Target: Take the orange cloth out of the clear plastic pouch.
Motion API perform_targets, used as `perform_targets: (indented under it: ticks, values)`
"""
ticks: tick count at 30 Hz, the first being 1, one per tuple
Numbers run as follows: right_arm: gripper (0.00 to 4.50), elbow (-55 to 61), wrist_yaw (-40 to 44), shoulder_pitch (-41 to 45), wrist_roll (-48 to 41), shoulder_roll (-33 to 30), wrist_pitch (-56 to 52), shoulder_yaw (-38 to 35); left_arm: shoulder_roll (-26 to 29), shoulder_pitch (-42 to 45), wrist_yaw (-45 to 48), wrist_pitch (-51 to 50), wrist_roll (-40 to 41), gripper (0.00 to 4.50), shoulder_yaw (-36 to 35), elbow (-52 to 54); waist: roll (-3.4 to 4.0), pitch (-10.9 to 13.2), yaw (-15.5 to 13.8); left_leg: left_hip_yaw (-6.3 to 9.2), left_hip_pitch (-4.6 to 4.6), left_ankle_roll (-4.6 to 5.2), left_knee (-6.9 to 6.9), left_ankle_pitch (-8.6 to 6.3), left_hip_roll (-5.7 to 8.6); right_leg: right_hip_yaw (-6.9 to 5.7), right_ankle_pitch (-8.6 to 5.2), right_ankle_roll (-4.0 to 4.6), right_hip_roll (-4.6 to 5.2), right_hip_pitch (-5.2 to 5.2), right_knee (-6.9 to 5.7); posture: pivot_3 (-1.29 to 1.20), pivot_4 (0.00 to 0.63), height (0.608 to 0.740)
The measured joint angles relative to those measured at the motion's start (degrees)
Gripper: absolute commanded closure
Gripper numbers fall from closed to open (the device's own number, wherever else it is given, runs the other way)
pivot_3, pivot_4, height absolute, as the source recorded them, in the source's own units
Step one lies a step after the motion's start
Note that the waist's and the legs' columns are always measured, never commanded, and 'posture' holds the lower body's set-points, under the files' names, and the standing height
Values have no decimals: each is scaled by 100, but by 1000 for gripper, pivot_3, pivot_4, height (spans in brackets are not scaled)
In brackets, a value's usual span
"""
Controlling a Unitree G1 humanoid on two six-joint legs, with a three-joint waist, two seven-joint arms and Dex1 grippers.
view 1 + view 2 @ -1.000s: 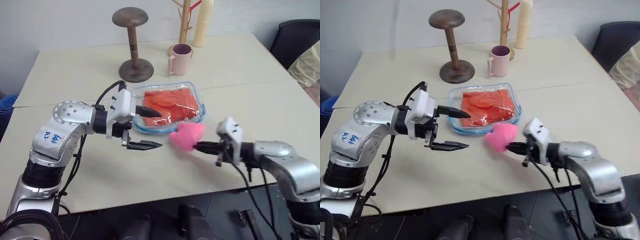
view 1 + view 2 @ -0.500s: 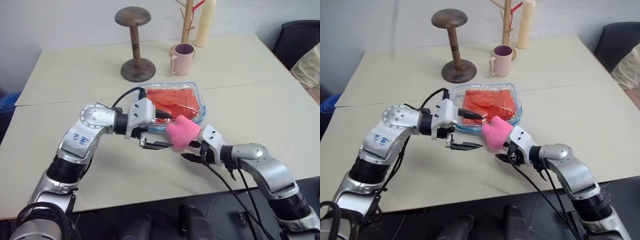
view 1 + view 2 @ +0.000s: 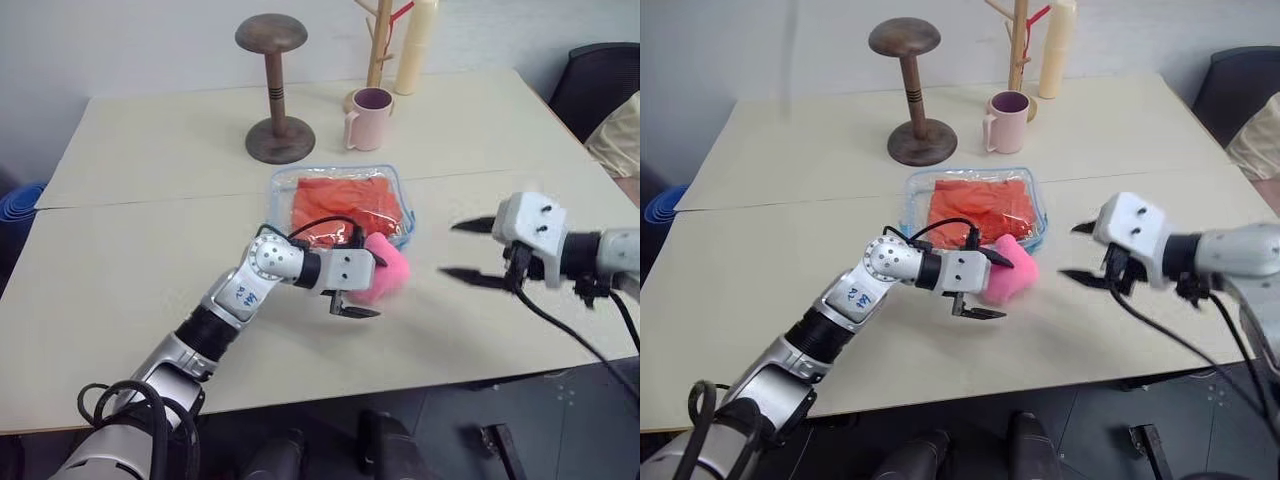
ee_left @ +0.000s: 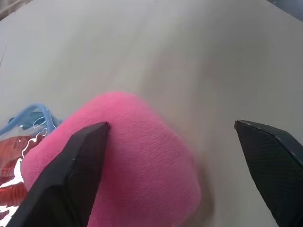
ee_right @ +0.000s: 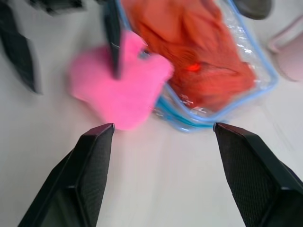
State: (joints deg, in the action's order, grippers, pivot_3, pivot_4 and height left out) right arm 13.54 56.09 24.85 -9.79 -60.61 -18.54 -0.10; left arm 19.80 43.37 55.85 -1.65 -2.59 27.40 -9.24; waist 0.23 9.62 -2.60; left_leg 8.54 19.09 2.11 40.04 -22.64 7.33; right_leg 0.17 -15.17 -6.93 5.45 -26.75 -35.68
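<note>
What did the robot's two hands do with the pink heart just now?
The right gripper let go of the pink heart, opened and drew away to the right. The left gripper moved in, and its open fingers now straddle the heart. The orange cloth stayed inside the clear pouch.

Office: pale table (image 3: pixel 150 150), swivel chair (image 3: pixel 592 80)

Orange cloth (image 5: pixel 189 52) inside clear pouch (image 5: pixel 246 90)
</note>
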Motion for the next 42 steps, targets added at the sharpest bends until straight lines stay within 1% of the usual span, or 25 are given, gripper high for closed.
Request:
perform_targets:
  ticks: [2,5,8,11,12,14,16,18,19,23,28,32,34,37,40,42]
  values:
    - [965,-1023,-272,451,840,389,1238,595,12,-72,-13,10,-7,1474,-42,-2,0,0,57,-4,0,0,-2,0,-1,1,0,0,-1,-7,-3,0,150,740]
    - [965,-2260,-625,1020,1725,896,2759,1283,48,-156,-37,-19,-9,2459,-121,58,0,0,126,-24,16,0,-4,0,1,-2,0,0,-2,-44,-26,0,150,740]
    - [965,-3206,-909,1484,2239,1274,3792,1611,106,-209,-42,-97,0,3415,-256,194,0,0,143,-48,26,2,-4,1,2,0,0,0,-4,-66,-35,0,150,740]
    - [965,-3905,-1066,1872,2486,1487,4415,1736,144,-263,-43,-202,3,4316,-306,287,1,-1,144,-50,26,3,-3,2,1,0,0,1,-6,-67,-35,0,150,740]
    - [1146,-4166,-1143,2021,2596,1565,4624,1764,156,-318,-48,-247,3,4499,-352,360,1,-1,146,-50,26,3,-2,2,1,0,1,1,-7,-67,-35,0,150,740]
    - [1548,-4612,-1274,2229,2717,1711,4913,1775,164,-377,-64,-328,6,4500,-391,444,1,-1,149,-50,26,3,-2,2,1,1,1,2,-7,-67,-35,0,150,740]
    - [2126,-4865,-1316,2346,2774,1832,5114,1777,161,-398,-82,-397,5,4500,-398,491,1,-1,150,-50,26,3,-2,2,1,2,1,2,-8,-68,-35,0,150,740]
    - [2813,-5083,-1290,2427,2792,1886,5353,1787,168,-471,-100,-491,5,4500,-423,631,2,-1,155,-50,26,3,-3,2,1,2,1,2,-8,-68,-36,0,150,740]
    - [3074,-5149,-1260,2437,2792,1890,5429,1787,179,-510,-106,-525,6,4500,-442,659,3,-1,159,-50,26,3,-2,2,1,2,1,2,-8,-68,-36,0,150,740]
    - [4476,-5280,-1136,2437,2791,1896,5675,1787,277,-602,-160,-695,32,4500,-559,757,3,-2,191,-50,26,3,-2,2,-1,2,1,2,-9,-68,-38,0,150,740]
    - [4476,-5320,-1046,2411,2792,1853,5860,1786,418,-891,-256,-1174,139,4500,-808,1124,4,-2,263,-50,25,3,-3,2,-1,3,1,2,-9,-70,-40,0,150,740]
    - [4476,-5289,-956,2354,2782,1671,5884,1775,790,-1328,-271,-1683,423,4500,-1207,1672,5,-3,284,-50,25,3,-4,2,-2,5,1,3,-9,-73,-41,0,150,740]
    - [4476,-5228,-892,2292,2742,1479,5983,1743,1197,-1685,-250,-1961,615,4500,-1598,2023,5,-3,286,-50,25,2,-8,2,-4,7,0,5,-11,-75,-41,0,150,740]
    - [4476,-5187,-760,2143,2520,1242,6189,1683,1758,-2142,-231,-2346,917,4500,-2266,2282,5,-3,286,-50,24,2,-10,2,-5,7,-1,6,-12,-73,-38,0,150,740]
    - [4476,-5096,-655,1983,2314,1150,6346,1576,2174,-2473,-192,-2579,1165,4500,-2827,2388,6,-3,285,-50,24,2,-10,2,-5,7,-1,7,-11,-72,-37,0,150,740]
    - [4476,-5036,-599,1898,2170,1047,6528,1535,2551,-2667,-178,-2755,1381,4500,-3440,2336,7,-2,284,-50,24,2,-10,2,-5,6,-1,7,-11,-72,-37,0,150,740]
